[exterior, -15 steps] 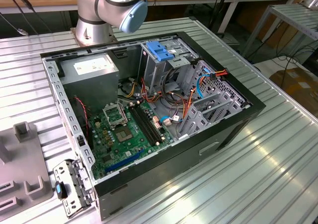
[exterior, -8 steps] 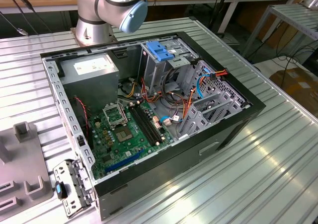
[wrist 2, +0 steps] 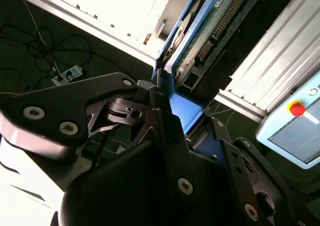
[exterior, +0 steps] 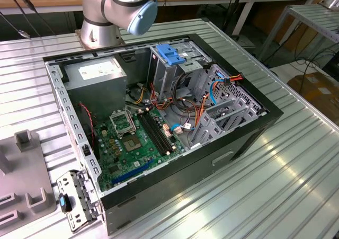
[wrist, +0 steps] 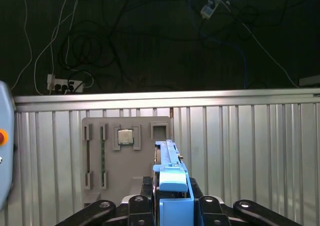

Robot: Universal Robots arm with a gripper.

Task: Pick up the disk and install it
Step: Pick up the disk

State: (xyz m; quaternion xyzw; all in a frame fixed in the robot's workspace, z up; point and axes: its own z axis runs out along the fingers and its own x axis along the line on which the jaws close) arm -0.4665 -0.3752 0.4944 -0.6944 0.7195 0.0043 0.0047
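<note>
**Condition.** A flat, rectangular, silver-grey metal disk (wrist: 167,158) with blue plastic side rails is found clamped edge-on in the black gripper (wrist: 172,200). In both wrist views the jaws are seen drawn in narrowly upon one railed end. In the second wrist view the green circuit-board face of the disk (wrist 2: 210,30) is seen projecting well beyond the gripper (wrist 2: 184,113).

**Position.** In the first wrist view the disk is seen in front of a grey slotted plastic tray (wrist: 97,136) on the ribbed metal table (wrist: 250,136). A square processor chip (wrist: 125,136) is seated in that tray. Whether the disk is clear of the tray cannot be told. In the exterior view an open black computer case (exterior: 159,188) is seen on the table, and inside it a metal drive cage (exterior: 164,77) with a light-blue plastic top. Installation is judged not yet done, since the disk is in the gripper.

**Hazards, as judged.**
- The disk is held by one end only, so most of its weight overhangs. It could pivot or slip in the jaws, most readily if the pads bear on smooth plastic.
- Any such tilt could cause the rails to jam at the mouth of the cage.
- Loose orange and blue cables (exterior: 204,98) lie just beside the cage and could be snagged or pinched.
- The exposed circuit board could be struck against sheet-metal edges.
</note>
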